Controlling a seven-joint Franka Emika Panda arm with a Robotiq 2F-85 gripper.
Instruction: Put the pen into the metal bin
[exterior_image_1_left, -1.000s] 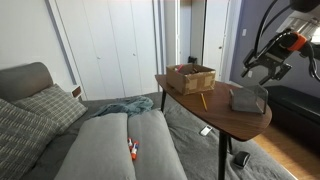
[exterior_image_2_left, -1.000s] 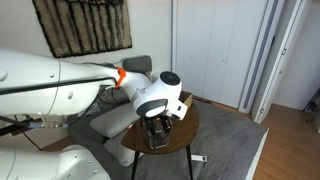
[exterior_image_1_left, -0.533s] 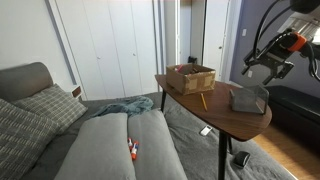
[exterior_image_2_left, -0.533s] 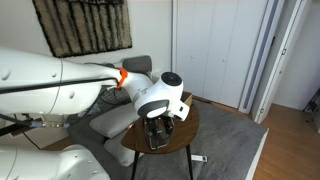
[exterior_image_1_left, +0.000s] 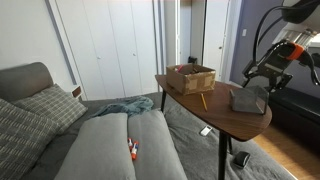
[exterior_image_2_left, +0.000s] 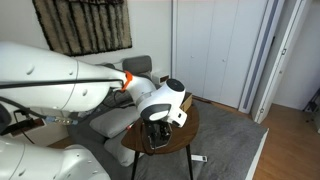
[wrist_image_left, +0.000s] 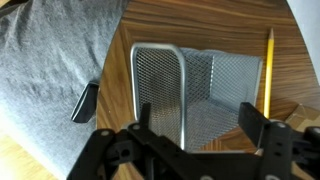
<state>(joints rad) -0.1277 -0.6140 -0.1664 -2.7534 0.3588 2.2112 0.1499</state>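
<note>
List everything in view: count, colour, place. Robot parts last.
pen: one, yellow-tan, on the table beside the bin
metal bin: one, dark-grey mesh, on the table under the gripper
box: one, brown, on the table
table: one, dark wood, beside the couch
couch: one, grey
blanket: one, teal, on the couch
small items: two, red-orange and white, on the couch seat
flat object: one, black, on the grey rug
gripper: one, black, open, above the bin
arm: one, white
</note>
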